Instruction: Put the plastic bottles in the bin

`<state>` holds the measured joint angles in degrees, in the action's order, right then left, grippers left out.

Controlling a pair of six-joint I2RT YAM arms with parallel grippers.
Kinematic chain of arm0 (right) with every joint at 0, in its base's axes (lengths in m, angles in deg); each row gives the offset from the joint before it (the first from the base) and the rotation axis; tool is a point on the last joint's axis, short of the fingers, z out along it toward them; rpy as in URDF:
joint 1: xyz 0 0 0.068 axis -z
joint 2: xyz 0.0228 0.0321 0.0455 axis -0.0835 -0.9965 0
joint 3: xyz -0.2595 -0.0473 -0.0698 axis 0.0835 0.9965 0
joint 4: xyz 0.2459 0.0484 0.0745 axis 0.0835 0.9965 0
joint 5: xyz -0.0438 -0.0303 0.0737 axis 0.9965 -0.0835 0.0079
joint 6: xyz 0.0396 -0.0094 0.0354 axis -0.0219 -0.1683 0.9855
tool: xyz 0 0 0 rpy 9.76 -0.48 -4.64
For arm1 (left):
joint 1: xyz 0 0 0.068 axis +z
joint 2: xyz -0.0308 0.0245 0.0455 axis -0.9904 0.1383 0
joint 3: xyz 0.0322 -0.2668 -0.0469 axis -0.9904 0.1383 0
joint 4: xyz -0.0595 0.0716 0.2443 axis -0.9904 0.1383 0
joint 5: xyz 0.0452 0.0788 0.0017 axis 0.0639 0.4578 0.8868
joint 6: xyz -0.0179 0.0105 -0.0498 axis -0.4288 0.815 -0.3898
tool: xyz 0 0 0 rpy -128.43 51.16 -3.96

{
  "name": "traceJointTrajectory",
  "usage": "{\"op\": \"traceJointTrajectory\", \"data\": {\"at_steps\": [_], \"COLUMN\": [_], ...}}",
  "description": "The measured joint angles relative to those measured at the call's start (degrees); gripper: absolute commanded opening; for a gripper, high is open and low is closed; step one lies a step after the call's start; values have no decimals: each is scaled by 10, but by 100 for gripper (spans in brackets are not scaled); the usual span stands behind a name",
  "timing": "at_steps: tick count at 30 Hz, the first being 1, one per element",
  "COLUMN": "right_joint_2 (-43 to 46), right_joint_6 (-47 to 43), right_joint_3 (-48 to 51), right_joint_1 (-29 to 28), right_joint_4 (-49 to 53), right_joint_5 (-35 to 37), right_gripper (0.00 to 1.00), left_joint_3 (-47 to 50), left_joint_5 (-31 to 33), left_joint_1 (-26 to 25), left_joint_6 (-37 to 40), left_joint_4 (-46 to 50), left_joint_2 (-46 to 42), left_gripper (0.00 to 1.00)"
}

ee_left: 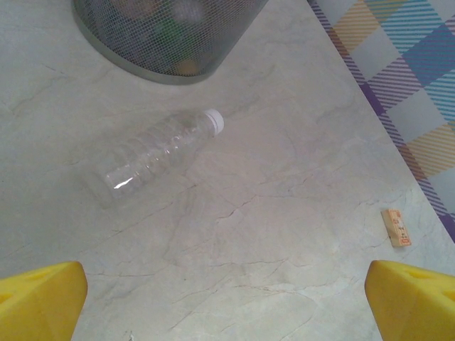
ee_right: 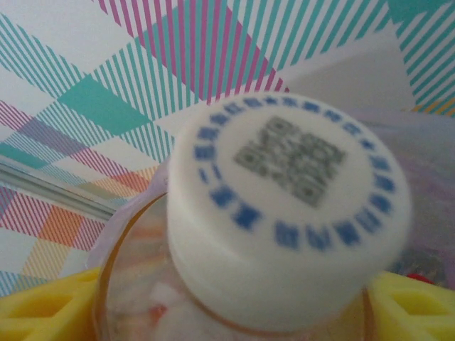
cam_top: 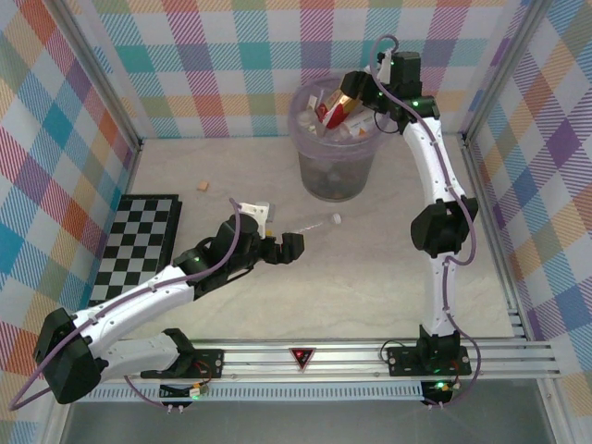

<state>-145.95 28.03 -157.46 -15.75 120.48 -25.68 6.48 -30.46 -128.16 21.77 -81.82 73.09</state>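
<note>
The left pincer [ee_left: 227,302] was open over the counter [ee_left: 284,234], a clear bottle [ee_left: 158,158] lying upper left; the right pincer [ee_right: 227,309], above the bin [cam_top: 338,174], flanked a white-capped bottle [ee_right: 288,206], grip undeterminable.

The table top [ee_left: 284,213] is seen as a smooth, pale, stone-like surface with fine grey veins and a nearly matt finish. The clear bottle [ee_left: 153,160] lying on it is made of thin, ribbed, glossy plastic and is closed with a plain white plastic lid [ee_left: 213,121]. The bin [cam_top: 338,176] is made of see-through grey metal mesh with a thin translucent plastic liner, the printed cap [ee_right: 284,213] is seen as smooth matt white plastic with blue ink, and the tan block [ee_left: 396,227] looks like raw wood.
</note>
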Motion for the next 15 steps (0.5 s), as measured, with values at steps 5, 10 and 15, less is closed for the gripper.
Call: {"op": "traceJointTrajectory", "data": {"at_steps": [5, 10, 15], "right_joint_2": [3, 35, 83], "right_joint_6": [-12, -44, -78], "right_joint_3": [5, 14, 15], "right_joint_1": [1, 1, 1], "right_joint_4": [19, 54, 63], "right_joint_5": [7, 50, 87], "right_gripper": [91, 92, 86], "left_joint_3": [0, 0, 0], "left_joint_5": [0, 0, 0], "left_joint_1": [0, 0, 0], "left_joint_6": [0, 0, 0], "left_joint_4": [1, 0, -1], "left_joint_2": [2, 5, 23], "left_gripper": [100, 100, 100]}}
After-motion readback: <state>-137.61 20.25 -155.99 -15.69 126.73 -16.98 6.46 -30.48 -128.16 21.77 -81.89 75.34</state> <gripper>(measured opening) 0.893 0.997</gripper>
